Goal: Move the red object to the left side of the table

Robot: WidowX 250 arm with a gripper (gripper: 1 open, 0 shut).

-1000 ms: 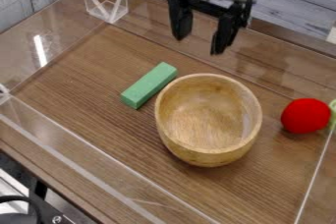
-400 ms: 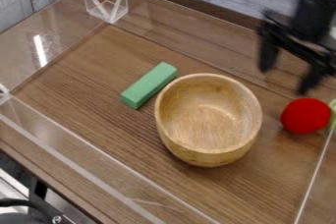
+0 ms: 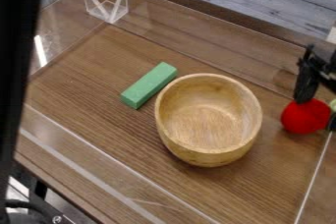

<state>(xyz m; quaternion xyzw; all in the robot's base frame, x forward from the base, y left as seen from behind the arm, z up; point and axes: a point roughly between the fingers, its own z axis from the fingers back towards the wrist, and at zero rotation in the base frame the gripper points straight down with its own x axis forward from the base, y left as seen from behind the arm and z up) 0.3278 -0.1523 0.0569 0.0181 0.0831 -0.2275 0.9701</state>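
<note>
The red object [image 3: 306, 118], a small bright ball, lies on the dark wood-grain table [image 3: 92, 81] at the far right, close to the clear side wall. My gripper [image 3: 319, 96] hangs just above it at the picture's right edge, pointing down and open. One black finger [image 3: 305, 79] shows clearly above the ball's left side. The other finger is partly cut off by the frame edge. The ball sits between the fingers, and I cannot tell whether they touch the ball.
A wooden bowl [image 3: 197, 151] stands just left of the ball. A green rectangular block [image 3: 148, 84] lies left of the bowl. Clear acrylic walls [image 3: 79, 144] edge the table, with a clear bracket [image 3: 105, 4] at the back left. A dark band [image 3: 19, 90] covers the view's left edge.
The gripper has travelled from above the back middle of the table to the right and down, ending over the red ball. Ball, bowl and block have not moved.
</note>
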